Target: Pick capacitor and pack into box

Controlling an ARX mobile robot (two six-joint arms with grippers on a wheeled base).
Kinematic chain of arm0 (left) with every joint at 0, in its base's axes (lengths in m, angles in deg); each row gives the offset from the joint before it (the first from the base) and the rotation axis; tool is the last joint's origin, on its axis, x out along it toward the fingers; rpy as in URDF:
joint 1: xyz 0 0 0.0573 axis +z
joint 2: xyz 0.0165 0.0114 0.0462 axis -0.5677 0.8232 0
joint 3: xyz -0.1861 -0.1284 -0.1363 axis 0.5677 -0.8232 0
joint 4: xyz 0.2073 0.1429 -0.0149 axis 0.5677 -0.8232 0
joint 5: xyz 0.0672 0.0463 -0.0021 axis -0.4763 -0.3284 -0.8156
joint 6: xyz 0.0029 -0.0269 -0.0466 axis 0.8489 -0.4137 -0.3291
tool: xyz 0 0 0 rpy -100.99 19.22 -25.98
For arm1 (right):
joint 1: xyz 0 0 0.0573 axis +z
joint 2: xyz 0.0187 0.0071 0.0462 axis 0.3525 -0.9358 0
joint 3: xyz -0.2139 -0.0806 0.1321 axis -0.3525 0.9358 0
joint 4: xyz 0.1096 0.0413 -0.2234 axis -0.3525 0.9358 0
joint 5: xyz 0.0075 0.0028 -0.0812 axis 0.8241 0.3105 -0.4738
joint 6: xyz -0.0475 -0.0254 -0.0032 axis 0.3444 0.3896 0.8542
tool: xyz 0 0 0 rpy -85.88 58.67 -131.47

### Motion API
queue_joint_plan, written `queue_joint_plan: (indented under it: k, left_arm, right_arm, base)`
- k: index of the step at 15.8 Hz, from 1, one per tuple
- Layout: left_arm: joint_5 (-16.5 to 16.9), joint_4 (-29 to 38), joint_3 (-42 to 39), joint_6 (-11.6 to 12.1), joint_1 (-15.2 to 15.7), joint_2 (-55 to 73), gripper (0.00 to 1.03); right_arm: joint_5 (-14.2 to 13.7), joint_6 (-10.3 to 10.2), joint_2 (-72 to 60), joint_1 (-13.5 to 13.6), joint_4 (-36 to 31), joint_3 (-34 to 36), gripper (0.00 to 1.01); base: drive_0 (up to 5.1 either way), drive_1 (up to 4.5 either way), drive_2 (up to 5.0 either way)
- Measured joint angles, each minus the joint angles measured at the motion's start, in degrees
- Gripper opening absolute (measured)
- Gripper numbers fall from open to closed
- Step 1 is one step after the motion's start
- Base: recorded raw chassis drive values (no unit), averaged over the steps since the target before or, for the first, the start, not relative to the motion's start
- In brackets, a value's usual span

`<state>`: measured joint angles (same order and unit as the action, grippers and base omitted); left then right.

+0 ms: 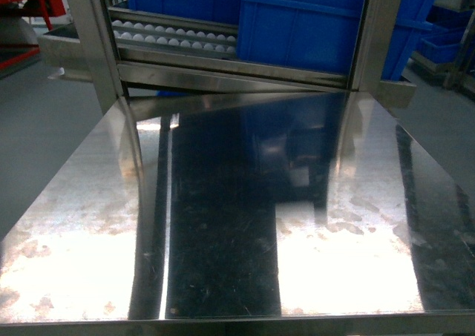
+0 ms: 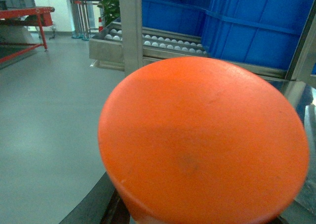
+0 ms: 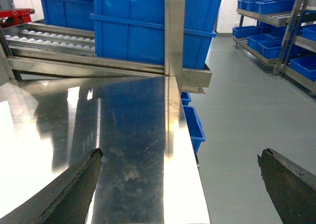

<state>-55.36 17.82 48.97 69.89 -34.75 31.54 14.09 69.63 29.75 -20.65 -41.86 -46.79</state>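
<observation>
My right gripper (image 3: 180, 184) fingers wide apart above steel table (image 1: 223, 225), orange object (image 2: 202, 145) blocked left wrist view, left fingers' state unclear, blue crates (image 1: 297, 24) behind.

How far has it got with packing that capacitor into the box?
Nothing looks packed: no box shows on the table, and the steel table looks bare. In hand: a large orange object, possibly the capacitor, fills the left wrist view. The right gripper is open, empty. Packing remains.
</observation>
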Motion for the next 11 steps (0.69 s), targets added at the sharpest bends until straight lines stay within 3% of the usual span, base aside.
queue_joint_plan:
  k: [11]
  left_arm:
    - [-0.02,-0.02,0.0,0.26,0.0,0.0,0.45]
  right_arm:
    - [0.0,0.04,0.0,0.0,0.02,0.0,0.98]
  base:
    - [0.0,0.0,0.0]
